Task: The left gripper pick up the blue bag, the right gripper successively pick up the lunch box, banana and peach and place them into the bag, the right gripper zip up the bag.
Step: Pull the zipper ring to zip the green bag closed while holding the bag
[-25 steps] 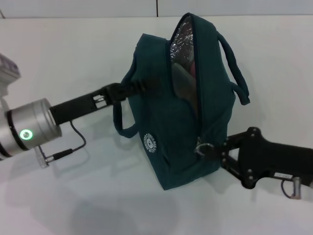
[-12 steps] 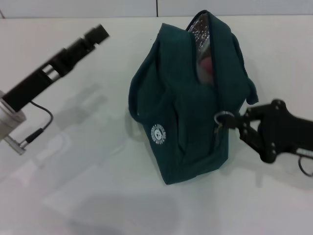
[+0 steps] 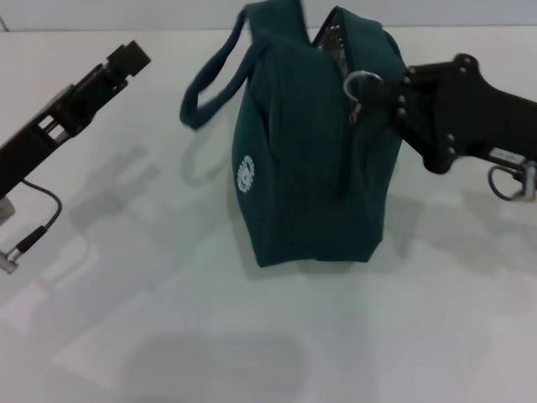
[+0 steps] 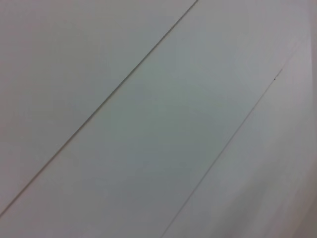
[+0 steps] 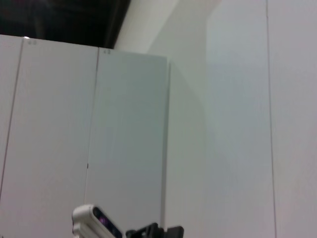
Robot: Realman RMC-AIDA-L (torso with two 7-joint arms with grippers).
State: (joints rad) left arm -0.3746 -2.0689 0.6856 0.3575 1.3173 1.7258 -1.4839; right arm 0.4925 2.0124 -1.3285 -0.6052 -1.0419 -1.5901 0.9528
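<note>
The blue bag [image 3: 302,168] stands on the white table [image 3: 252,336] in the head view, its round white logo [image 3: 244,175] facing me. One loop handle [image 3: 210,84] hangs free to the left. Only a narrow slit of foil lining [image 3: 330,35] shows at the top. My right gripper [image 3: 388,94] is at the bag's upper right, shut on the ring zip pull [image 3: 362,84]. My left gripper [image 3: 127,59] is open at the upper left, well clear of the bag and holding nothing. The lunch box, banana and peach are hidden.
A cable and plug [image 3: 33,231] hang from the left arm above the table. The right wrist view shows wall panels and a small white device [image 5: 94,220]. The left wrist view shows only a pale seamed surface.
The left gripper let go of the bag's handle and drew back to the left. The right gripper pulled the zip pull up along the bag, which now stands upright with its opening narrowed.
</note>
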